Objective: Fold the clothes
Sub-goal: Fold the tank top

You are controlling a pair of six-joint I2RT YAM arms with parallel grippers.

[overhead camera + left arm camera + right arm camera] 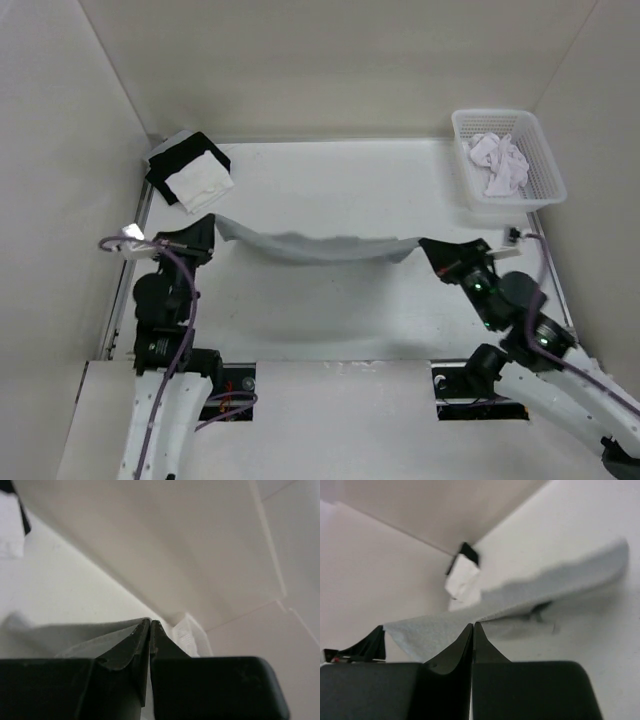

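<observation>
The clothes (320,247), a plain mid-grey shirt, hang as a long sagging band above the white table, stretched between both arms. My left gripper (213,228) is shut on the shirt's left end, and in the left wrist view its jaws (150,622) meet tip to tip with grey fabric (60,637) running off to their left. On the other side, my right gripper (425,247) is shut on the right end. In the right wrist view the cloth (545,587) stretches away from the closed tips (473,626) and casts a shadow on the table.
A white basket (535,150) holding a small white garment (500,162) stands at the back right, also seen as the basket (192,637) in the left wrist view. A black-and-white stack of cloth (190,170) lies at the back left. Pale walls enclose the table on three sides.
</observation>
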